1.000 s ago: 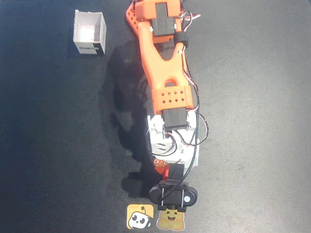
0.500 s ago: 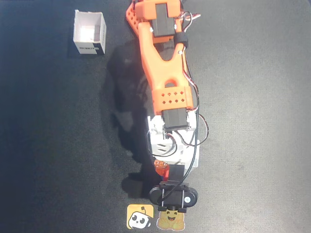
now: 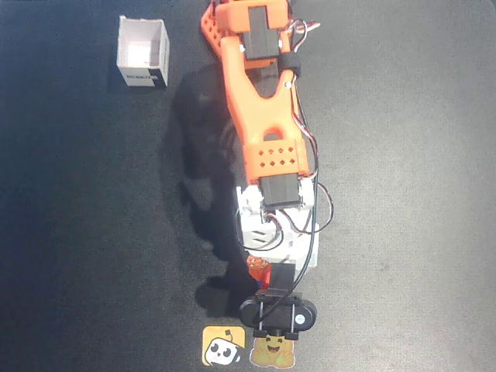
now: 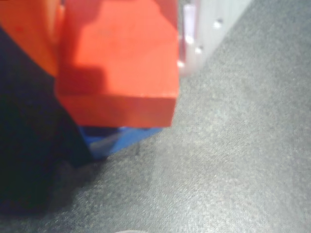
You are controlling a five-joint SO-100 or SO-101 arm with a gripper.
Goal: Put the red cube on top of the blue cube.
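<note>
In the wrist view the red cube [image 4: 116, 73] fills the upper left of the frame, very close to the lens and blurred. Under its lower edge a strip of the blue cube [image 4: 119, 138] shows, so the red one sits over the blue one; whether the two faces touch cannot be told from here. An orange finger [image 4: 29, 34] of the tool lies against the red cube's left side at the upper left corner, and a pale, translucent part [image 4: 194, 34] stands just beside its right side at the top. The tool [image 4: 116, 29] seems closed on the red cube, though the blur leaves that a little unsure. Grey desk [image 4: 233, 160] fills the lower right.

In the overhead view the orange arm [image 3: 263, 116] runs from the top centre down the middle of the frame. A white box [image 3: 143, 53] stands at the upper left, well apart. Two yellow stickers [image 3: 223, 346] lie at the bottom centre.
</note>
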